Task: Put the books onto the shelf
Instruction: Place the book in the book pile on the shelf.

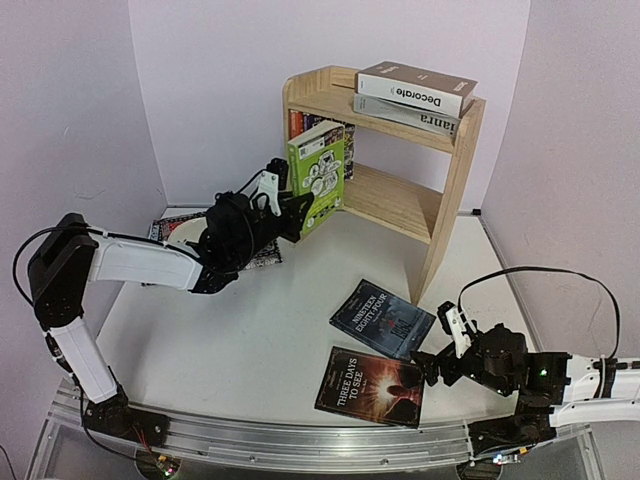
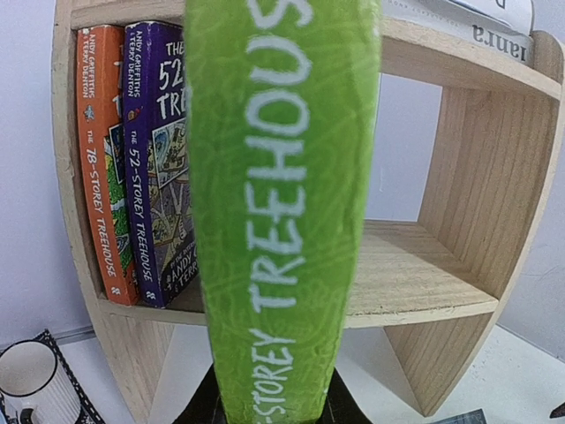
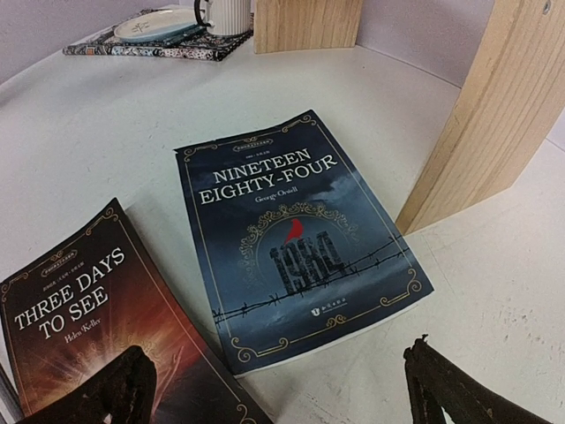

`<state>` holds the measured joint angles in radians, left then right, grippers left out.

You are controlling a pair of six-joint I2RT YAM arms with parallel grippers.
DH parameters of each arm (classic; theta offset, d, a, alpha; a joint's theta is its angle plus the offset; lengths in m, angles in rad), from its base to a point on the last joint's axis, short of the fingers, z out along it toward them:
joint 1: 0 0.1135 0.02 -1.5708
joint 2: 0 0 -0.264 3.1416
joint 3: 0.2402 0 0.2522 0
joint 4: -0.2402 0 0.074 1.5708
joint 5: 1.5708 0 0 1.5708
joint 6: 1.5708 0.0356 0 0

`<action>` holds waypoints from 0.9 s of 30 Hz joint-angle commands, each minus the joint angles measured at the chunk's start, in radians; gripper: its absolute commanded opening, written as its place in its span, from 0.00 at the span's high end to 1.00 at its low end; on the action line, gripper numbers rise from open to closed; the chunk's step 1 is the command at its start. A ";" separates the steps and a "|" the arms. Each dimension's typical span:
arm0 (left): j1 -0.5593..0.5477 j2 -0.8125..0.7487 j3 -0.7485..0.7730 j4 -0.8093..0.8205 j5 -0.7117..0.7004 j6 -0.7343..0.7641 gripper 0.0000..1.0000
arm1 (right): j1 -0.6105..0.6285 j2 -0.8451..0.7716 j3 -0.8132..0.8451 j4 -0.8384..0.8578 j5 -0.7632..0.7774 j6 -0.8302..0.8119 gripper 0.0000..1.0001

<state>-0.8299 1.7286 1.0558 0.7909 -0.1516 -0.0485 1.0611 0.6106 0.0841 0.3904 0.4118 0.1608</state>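
My left gripper [image 1: 300, 215] is shut on a green paperback [image 1: 318, 175], holding it upright just in front of the pine shelf [image 1: 440, 215]. In the left wrist view its spine [image 2: 282, 221] fills the middle. Orange [image 2: 101, 159] and purple [image 2: 154, 159] paperbacks stand at the middle board's left end. "Decorate" [image 1: 415, 88] lies on grey "ianra" [image 1: 420, 117] on the top board. "Nineteen Eighty-Four" [image 3: 291, 238] and "Three Days to See" [image 3: 88, 327] lie flat on the table. My right gripper [image 3: 282, 397] hangs open just short of their near edges.
A dark-bordered placemat [image 3: 159, 49] with a plate [image 3: 159, 25] and a white mug [image 3: 231, 13] lies left of the shelf, behind my left arm. The shelf's side panel [image 3: 477, 124] stands close to the right of the blue book.
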 commanded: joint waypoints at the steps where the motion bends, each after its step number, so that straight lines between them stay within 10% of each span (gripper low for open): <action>1: 0.004 -0.005 0.017 0.213 -0.006 0.037 1.00 | -0.002 -0.014 0.008 0.032 0.025 -0.009 0.02; 27: 0.005 0.068 0.106 0.141 -0.034 0.030 1.00 | -0.002 -0.008 0.009 0.033 0.024 -0.009 0.02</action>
<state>-0.8299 1.7944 1.0665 0.8846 -0.1613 -0.0238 1.0611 0.6106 0.0842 0.3904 0.4118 0.1608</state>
